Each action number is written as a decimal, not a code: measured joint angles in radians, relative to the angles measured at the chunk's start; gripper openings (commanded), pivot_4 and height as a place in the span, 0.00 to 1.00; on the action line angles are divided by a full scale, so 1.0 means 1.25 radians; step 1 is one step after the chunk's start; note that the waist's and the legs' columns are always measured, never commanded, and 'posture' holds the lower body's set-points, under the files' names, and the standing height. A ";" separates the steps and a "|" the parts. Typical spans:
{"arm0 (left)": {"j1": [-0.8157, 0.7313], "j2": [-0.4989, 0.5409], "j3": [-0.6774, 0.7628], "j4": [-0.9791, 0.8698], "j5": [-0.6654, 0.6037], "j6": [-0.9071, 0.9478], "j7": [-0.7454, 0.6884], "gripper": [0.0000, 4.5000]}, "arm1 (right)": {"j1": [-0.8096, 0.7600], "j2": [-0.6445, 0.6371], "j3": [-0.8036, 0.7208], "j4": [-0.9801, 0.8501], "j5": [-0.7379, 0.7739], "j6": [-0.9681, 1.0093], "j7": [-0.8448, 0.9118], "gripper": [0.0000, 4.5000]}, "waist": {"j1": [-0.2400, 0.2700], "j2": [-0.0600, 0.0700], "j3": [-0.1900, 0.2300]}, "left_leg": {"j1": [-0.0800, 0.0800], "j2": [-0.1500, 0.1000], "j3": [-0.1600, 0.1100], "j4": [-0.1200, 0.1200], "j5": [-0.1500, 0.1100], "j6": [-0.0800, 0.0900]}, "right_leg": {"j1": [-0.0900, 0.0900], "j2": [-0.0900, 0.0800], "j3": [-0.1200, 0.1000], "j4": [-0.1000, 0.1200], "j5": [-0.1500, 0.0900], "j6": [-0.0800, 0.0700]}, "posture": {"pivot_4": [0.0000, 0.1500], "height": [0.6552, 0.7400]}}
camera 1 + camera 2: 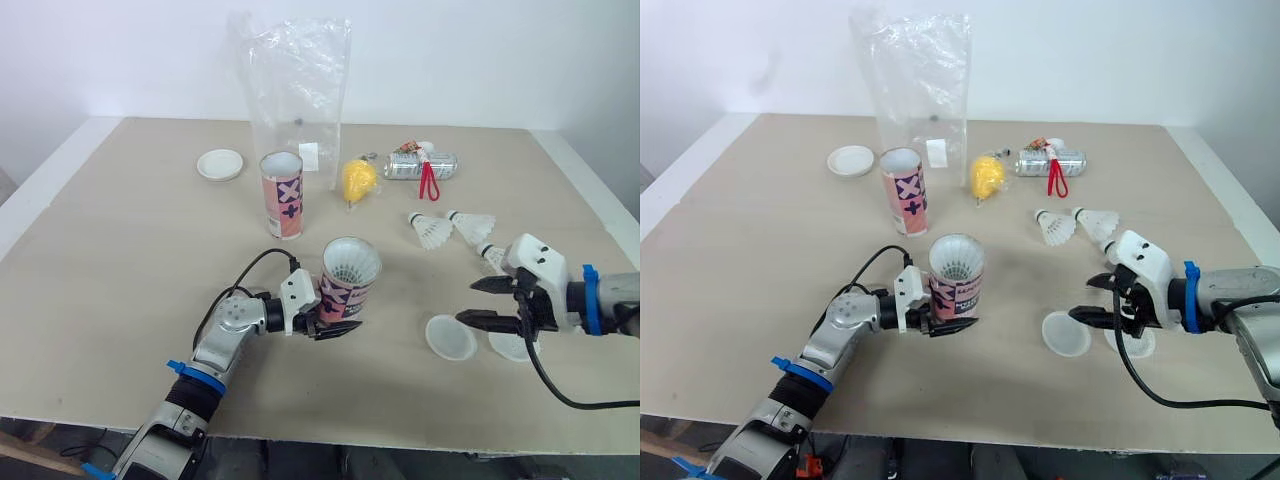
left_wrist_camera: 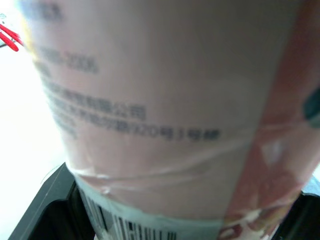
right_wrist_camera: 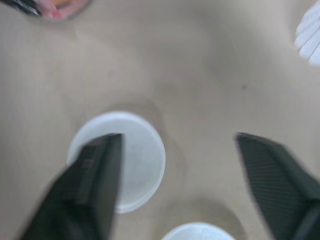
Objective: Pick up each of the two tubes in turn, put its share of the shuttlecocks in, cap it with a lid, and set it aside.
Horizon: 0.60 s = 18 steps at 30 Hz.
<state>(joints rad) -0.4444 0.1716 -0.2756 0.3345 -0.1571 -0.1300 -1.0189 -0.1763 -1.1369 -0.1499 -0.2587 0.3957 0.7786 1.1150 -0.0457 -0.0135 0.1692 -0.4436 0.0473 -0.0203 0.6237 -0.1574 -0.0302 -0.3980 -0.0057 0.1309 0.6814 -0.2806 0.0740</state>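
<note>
Matt, pale board across the table [image 1: 120, 240], no shine at all. The nearer tube [image 1: 349, 285] wears printed paper under glossy clear tape. The bag [image 1: 298, 80] is crinkled clear plastic, the lid [image 1: 451, 337] smooth milky plastic, and the can [image 1: 410, 166] gleams like metal.

Lit brightly and evenly from above, with only faint soft shadows under the held tube [image 1: 350, 285] and near-right lid [image 1: 450, 337] on the table [image 1: 120, 260], a washed-out far wall [image 1: 480, 60], and both wrist views blurred, out of focus.
</note>
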 measured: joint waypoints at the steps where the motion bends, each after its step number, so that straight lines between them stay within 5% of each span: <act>1: 0.000 0.000 0.000 0.002 0.000 -0.002 -0.001 0.83 | -0.002 0.000 0.010 0.008 -0.004 -0.004 0.001 0.99 | 0.000 0.000 0.000 | 0.000 0.000 0.000 0.000 0.000 0.000 | 0.000 0.000 0.000 0.000 0.000 0.000 | 1.00 1.00; 18: -0.001 -0.012 0.013 0.006 -0.030 0.041 -0.012 0.83 | -0.085 0.015 0.162 0.059 -0.052 -0.011 -0.005 0.99 | 0.000 0.001 0.000 | 0.000 0.000 0.000 0.000 0.000 0.000 | 0.000 0.000 0.000 0.000 0.000 0.000 | 1.00 1.00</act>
<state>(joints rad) -0.4462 0.1563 -0.2595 0.3426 -0.1948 -0.0793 -1.0343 -0.2824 -1.1182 0.0525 -0.1847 0.3301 0.7648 1.1092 -0.0461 -0.0125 0.1686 -0.4430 0.0471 -0.0201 0.6234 -0.1574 -0.0302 -0.3977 -0.0057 0.1312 0.6813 -0.2810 0.0744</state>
